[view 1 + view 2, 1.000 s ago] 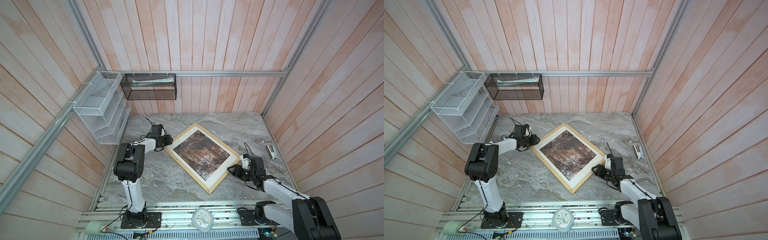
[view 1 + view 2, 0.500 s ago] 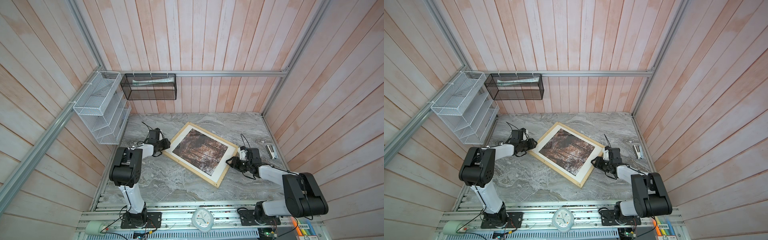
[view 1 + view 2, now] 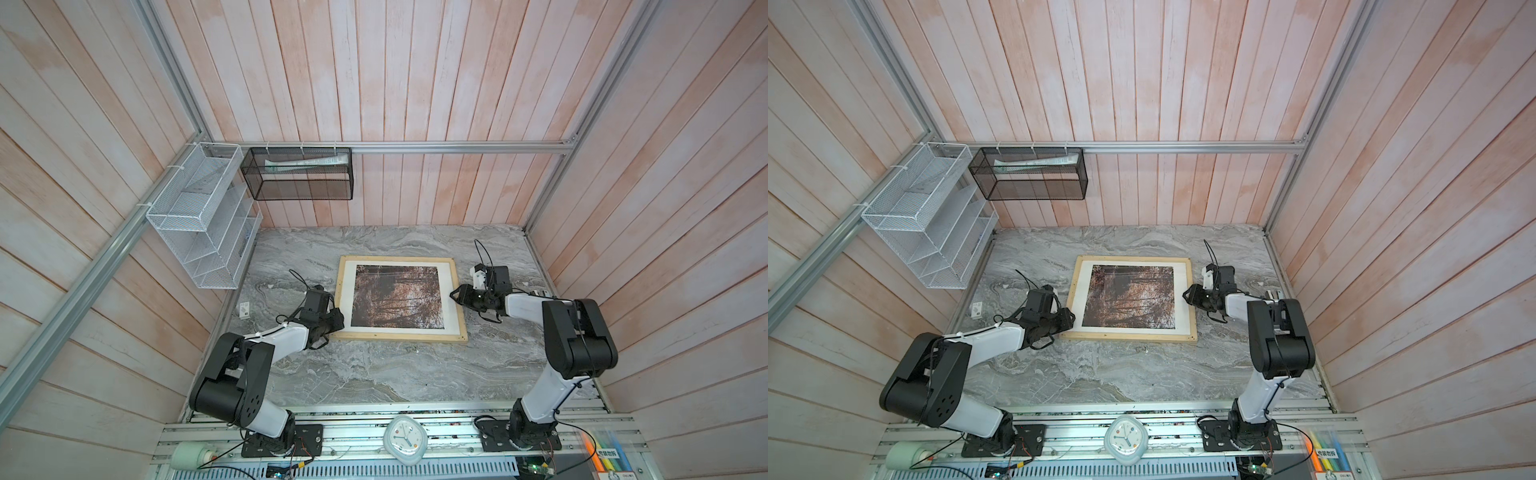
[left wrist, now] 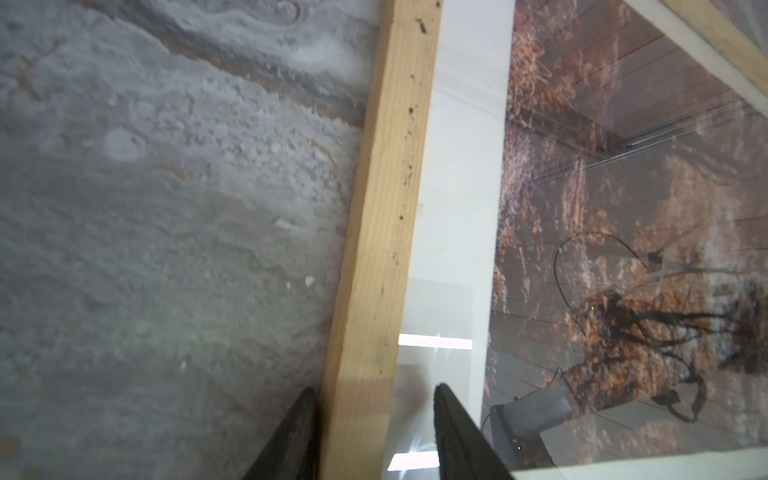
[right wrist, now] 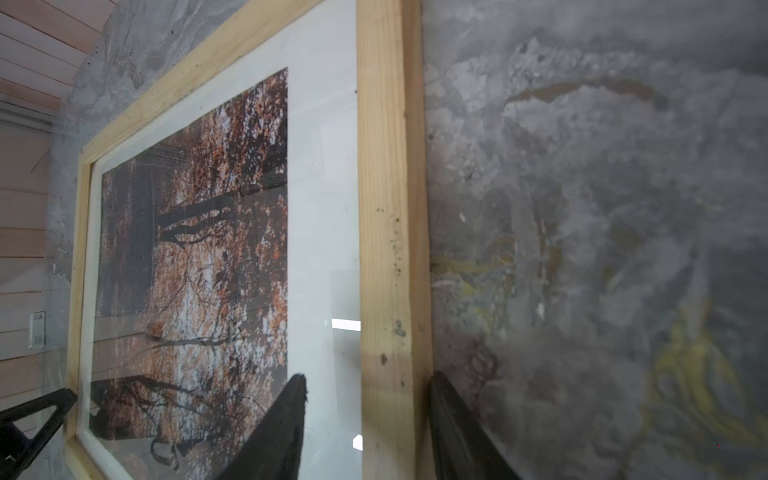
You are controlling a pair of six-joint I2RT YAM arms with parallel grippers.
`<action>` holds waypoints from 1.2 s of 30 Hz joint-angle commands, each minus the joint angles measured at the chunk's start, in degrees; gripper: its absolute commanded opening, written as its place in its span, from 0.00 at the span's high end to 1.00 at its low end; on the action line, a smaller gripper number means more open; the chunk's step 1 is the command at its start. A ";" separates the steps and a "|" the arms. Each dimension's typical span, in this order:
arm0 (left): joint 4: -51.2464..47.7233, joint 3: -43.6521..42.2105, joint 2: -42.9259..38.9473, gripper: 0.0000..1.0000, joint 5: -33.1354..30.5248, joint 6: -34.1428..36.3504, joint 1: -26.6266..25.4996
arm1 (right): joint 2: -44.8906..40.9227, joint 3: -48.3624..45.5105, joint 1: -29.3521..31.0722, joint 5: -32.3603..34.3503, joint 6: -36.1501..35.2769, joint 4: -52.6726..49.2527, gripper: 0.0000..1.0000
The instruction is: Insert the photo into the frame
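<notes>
- Front rail: a clock [image 3: 405, 440] is noted, not involved. Bare table [image 3: 374, 374] is seen between rail and frame [image 3: 401, 336].
- The frame is laid flat, face up, square to the table edge. The photo [image 3: 397, 297] is seen seated inside it, ringed by a white mat [image 3: 348, 286] under a reflective pane [image 4: 449, 249]. The task is judged all but done.
- The left gripper [image 4: 374, 388] is set astride the left slat near its front corner. Its outer finger is against the wood and its inner finger is over the pane, with a gap. Nothing is clamped.
- The right gripper [image 5: 366, 375] is set astride the right slat about midway. Its outer finger is against the wood and a wider gap is seen inside. It is likewise released.
- Risks:
  - If an arm is lifted off at a slant, a slat could be hooked by a finger and the frame dragged or tipped. The contents could then shift if the back is unfastened, and the back cannot be seen.
  - If the jaws are closed further, the pane could be scraped by the inner fingers.
  - If one side is withdrawn first, the frame could be swung round on the smooth table.
- Position: the photo lies between the two grippers, inboard of both and touched by neither. Each inner finger is held off from it by the pane and a band of mat.
- Left and far walls: a white rack [image 3: 199, 232] and a black basket [image 3: 297, 174], respectively, are hung well apart from the work.
</notes>
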 commanded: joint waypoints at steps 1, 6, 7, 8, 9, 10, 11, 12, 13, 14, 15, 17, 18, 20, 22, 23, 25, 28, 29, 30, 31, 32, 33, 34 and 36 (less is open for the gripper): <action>-1.27 -4.73 -5.30 0.53 7.91 -4.43 -4.65 | 5.19 5.96 2.06 -10.51 -0.89 -0.50 0.53; 0.13 -11.08 -14.87 0.51 9.49 -8.53 -8.85 | 11.62 13.79 3.60 -11.78 -0.22 -1.31 0.54; 0.62 -12.24 -16.63 0.51 10.10 -9.52 -9.39 | 12.56 15.02 4.11 -12.21 -0.04 -1.39 0.54; 1.31 -13.33 -18.17 0.50 10.78 -10.42 -9.95 | 13.26 16.06 4.70 -12.55 0.20 -1.39 0.54; 1.79 -14.05 -19.38 0.50 11.41 -10.93 -10.37 | 13.82 16.88 5.13 -12.64 0.33 -1.46 0.54; 2.01 -14.64 -20.68 0.50 11.77 -11.45 -10.81 | 14.45 18.00 5.63 -12.52 0.36 -1.84 0.55; 1.80 -14.96 -21.87 0.49 11.75 -11.74 -11.17 | 14.93 18.88 5.78 -12.26 0.26 -2.37 0.55; 1.36 -15.06 -22.86 0.49 11.50 -11.84 -11.21 | 15.16 19.29 5.79 -11.88 0.33 -2.53 0.56; 0.76 -15.23 -23.98 0.49 10.94 -11.97 -11.23 | 15.02 19.40 5.59 -11.35 0.50 -2.48 0.56; -0.20 -15.08 -25.07 0.48 10.01 -12.06 -11.28 | 14.77 19.42 5.26 -11.04 0.53 -2.32 0.56; -1.40 -14.78 -25.92 0.47 9.19 -12.06 -11.26 | 14.46 19.41 4.85 -11.00 0.60 -2.27 0.56; -3.97 -13.69 -27.20 0.46 7.45 -11.72 -11.22 | 13.64 19.19 3.82 -10.75 0.51 -2.49 0.56; -4.69 -13.17 -27.76 0.45 7.07 -11.50 -11.27 | 13.02 18.85 3.12 -10.59 0.32 -2.74 0.56; -4.51 -12.45 -28.27 0.44 7.24 -10.70 -11.23 | 11.38 18.04 1.83 -10.24 -0.26 -3.22 0.56; -4.47 -11.32 -28.20 0.43 7.23 -9.77 -11.23 | 9.10 16.15 0.33 -9.48 -0.95 -3.50 0.56; -4.85 -10.56 -27.94 0.43 6.83 -9.25 -11.22 | 7.98 15.21 -0.29 -9.37 -1.13 -3.48 0.56; -6.21 -8.05 -27.17 0.43 5.67 -7.85 -11.22 | 5.52 12.73 -1.57 -9.01 -1.47 -3.16 0.56; -6.94 -4.33 -25.41 0.42 4.03 -5.84 -11.16 | 1.90 9.01 -2.78 -8.29 -1.81 -2.65 0.56; -7.00 -3.13 -24.74 0.42 3.51 -5.28 -11.14 | 0.84 7.83 -2.98 -7.97 -1.94 -2.55 0.56; -7.15 -1.72 -23.83 0.42 3.03 -4.60 -10.98 | -0.39 6.52 -3.21 -7.62 -2.02 -2.32 0.56; -7.14 -0.17 -22.82 0.41 2.73 -3.77 -10.80 | -1.61 5.11 -3.38 -7.31 -1.97 -2.04 0.56; -7.36 1.14 -21.95 0.41 2.49 -3.08 -10.55 | -2.83 3.83 -3.55 -7.03 -1.84 -1.74 0.56; -7.48 2.73 -20.81 0.41 2.27 -2.08 -10.21 | -4.30 2.10 -3.65 -6.74 -1.66 -1.22 0.56; -7.47 4.20 -19.50 0.41 2.11 -1.10 -9.64 | -5.77 0.41 -3.71 -6.51 -1.43 -0.74 0.56; -7.59 7.06 -16.90 0.41 2.01 0.51 -8.10 | -8.44 -2.93 -3.69 -6.24 -0.93 0.16 0.56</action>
